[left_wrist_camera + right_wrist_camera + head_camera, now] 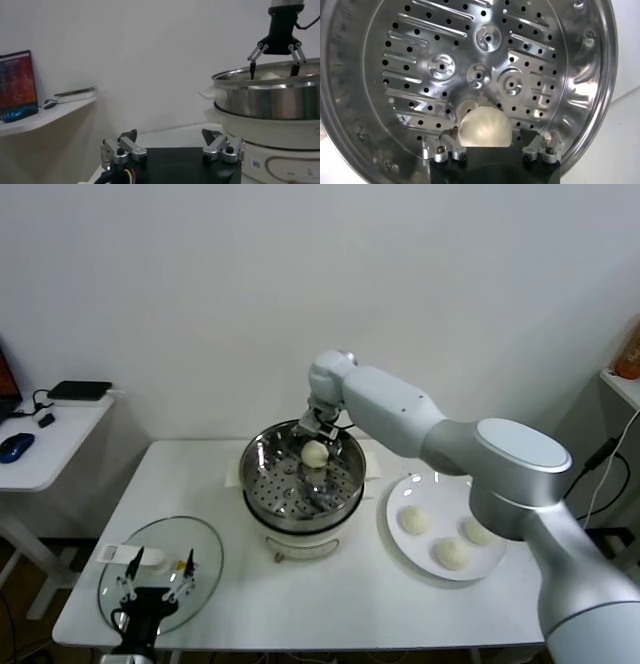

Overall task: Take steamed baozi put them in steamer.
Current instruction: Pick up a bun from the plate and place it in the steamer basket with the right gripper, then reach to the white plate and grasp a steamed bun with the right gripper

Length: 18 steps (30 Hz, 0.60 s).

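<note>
Reaching over the steamer (300, 484) from the right side: right gripper (315, 446), fingers spread apart with one baozi (315, 452) lying between them on the perforated floor, toward the far wall of the basket. Seen from the head only as a pale dome under the wrist; shown plainly by the right wrist view as a smooth bun (484, 128) resting on the holed steel, both fingers (442, 147) standing clear of its sides, not squeezing it. Caught again from the left wrist view, side on: spread tips of that same gripper (274, 67) dipping below the steel rim (265, 77), bun top barely peeking above it. Waiting on the white plate (400, 529) just right of the steamer: three more buns (414, 520), visible from the head alone. Parked low at the near left table edge over the glass lid (205, 559): left gripper (157, 576), fingers apart and holding nothing.
</note>
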Tool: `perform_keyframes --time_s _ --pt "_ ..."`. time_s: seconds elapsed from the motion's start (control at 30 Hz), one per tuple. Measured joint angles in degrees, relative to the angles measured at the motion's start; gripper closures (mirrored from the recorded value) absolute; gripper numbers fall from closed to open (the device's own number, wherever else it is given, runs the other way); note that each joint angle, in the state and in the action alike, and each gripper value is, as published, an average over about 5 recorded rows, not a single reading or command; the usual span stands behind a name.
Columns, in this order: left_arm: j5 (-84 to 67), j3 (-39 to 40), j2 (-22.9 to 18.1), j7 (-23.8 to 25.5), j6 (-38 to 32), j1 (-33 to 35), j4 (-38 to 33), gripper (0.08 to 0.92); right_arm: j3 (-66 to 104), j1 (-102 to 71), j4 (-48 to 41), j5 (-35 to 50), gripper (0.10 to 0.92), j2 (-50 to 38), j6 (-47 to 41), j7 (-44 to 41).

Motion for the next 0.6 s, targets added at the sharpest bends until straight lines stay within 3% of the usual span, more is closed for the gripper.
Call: perform_keyframes --time_s 0.6 --pt "0.2 0.5 0.4 0.1 0.8 -0.7 -0.8 0.177 -12.5 16.1 10.7 26.6 0.203 -14.2 -11.1 -8.1"
